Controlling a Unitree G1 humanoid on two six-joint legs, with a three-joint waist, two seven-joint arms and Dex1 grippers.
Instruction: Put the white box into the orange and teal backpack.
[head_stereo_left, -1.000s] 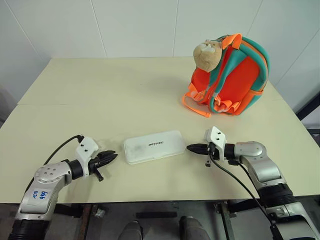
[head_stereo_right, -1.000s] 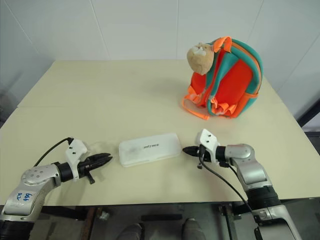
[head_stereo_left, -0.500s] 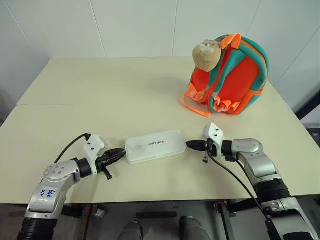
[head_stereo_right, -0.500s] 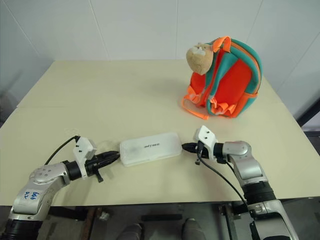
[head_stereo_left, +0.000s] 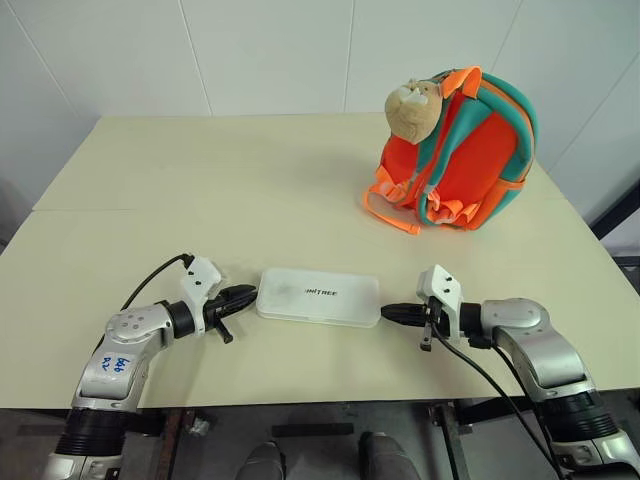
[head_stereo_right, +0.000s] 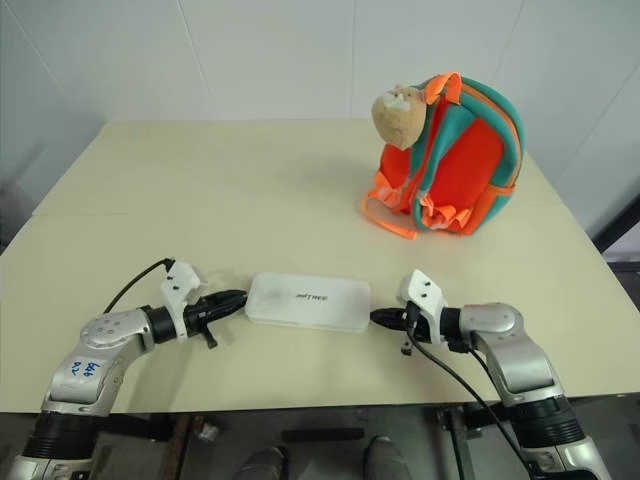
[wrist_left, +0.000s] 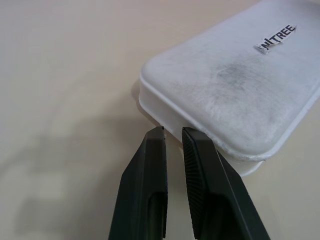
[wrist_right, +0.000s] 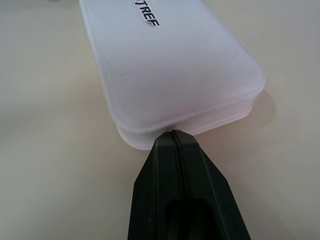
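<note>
My left gripper is reaching in low over the cream counter, its two black fingers drawn nearly together with a thin slit between them, grasping nothing; their tips are pressing at the left end of the white box, right at its lower rim. The box is lying flat near the counter's front edge, between my two arms, its long side running left to right and its small dark lettering facing up. In my left wrist view its top is showing a faint grey smudge near the rounded corner. My right gripper is coming in from the other side, clenched fully, its joined tips touching the right end of the box at the seam between lid and base, holding nothing between them. So the box is sitting pinned end to end between my two grippers. Well beyond it, toward the far right of the counter, the orange and teal backpack is standing upright, its tan plush animal head hanging at the upper left and orange webbing loops trailing onto the counter at its base.
</note>
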